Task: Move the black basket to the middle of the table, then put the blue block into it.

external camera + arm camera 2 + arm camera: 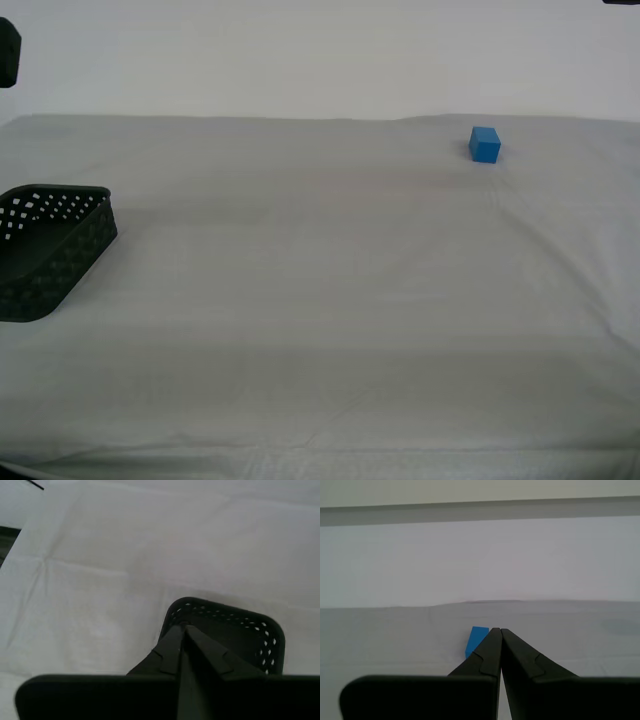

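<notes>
Grey-white cloth covers the table (330, 300) under both arms. My first gripper (498, 630) is closed and empty, with the blue block (477, 639) just beyond its tips. My second gripper (183, 628) is also closed and empty, above the black basket (250, 632), whose far wall shows past its tips.

Plain pale wall (320, 55) behind, off-white, unmarked, evenly lit; no hard shadows anywhere, only soft diffuse light across the whole scene; wide table (330, 300) filling most of the exterior view, draped in light grey-white cloth; faint creases and fold lines running across the cloth, one longer wrinkle low in the near part; far edge of the table meeting the wall in a straight line; dark strip (7, 542) beyond one table edge in the second wrist view.
</notes>
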You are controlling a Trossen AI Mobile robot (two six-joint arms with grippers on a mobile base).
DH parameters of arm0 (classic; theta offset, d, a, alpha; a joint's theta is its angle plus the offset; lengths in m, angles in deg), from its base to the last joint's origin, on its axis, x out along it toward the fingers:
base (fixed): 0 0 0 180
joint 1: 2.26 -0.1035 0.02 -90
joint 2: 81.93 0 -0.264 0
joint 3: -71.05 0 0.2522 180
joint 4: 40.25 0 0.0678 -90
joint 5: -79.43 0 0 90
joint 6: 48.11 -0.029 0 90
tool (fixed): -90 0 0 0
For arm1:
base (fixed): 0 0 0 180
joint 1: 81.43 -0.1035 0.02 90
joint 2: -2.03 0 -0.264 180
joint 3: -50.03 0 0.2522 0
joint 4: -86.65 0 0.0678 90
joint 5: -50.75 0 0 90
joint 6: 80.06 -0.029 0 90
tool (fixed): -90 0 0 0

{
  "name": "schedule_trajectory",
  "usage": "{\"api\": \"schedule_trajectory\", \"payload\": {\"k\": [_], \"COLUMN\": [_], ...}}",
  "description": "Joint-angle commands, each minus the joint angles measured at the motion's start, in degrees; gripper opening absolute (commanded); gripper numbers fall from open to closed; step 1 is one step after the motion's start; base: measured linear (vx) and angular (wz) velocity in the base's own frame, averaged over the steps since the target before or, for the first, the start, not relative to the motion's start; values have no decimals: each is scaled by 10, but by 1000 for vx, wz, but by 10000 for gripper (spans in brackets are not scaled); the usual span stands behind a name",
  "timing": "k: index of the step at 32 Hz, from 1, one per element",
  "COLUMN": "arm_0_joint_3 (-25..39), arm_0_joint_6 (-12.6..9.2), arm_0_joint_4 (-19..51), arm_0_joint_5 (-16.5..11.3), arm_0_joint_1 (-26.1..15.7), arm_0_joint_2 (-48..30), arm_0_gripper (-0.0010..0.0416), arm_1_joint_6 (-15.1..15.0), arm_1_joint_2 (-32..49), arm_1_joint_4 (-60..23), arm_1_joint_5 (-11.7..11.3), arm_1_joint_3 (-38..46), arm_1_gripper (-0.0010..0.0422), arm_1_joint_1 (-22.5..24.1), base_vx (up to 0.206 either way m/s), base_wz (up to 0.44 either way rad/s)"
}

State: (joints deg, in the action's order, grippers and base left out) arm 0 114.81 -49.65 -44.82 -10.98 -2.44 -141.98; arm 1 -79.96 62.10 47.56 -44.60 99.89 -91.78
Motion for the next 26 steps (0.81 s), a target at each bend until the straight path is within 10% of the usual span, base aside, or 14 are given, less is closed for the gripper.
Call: {"api": "schedule_trajectory", "payload": {"k": [1, 14, 26], "arm_0_joint_3": [0, 0, 0], "arm_0_joint_6": [-2, -5, -6], "arm_0_joint_4": [0, 7, 9], "arm_0_joint_5": [0, 0, 0], "arm_0_joint_1": [0, -2, -2], "arm_0_joint_2": [0, 0, 0], "arm_0_gripper": [1, 0, 0], "arm_1_joint_6": [-10, -38, -66], "arm_1_joint_2": [9, 178, 342], "arm_1_joint_4": [-16, -8, 96], "arm_1_joint_5": [19, 12, -24], "arm_1_joint_3": [0, 0, 0], "arm_1_gripper": [36, 295, 257], "arm_1_joint_1": [-13, -16, -21], "base_vx": [0, 0, 0], "base_wz": [0, 0, 0]}}
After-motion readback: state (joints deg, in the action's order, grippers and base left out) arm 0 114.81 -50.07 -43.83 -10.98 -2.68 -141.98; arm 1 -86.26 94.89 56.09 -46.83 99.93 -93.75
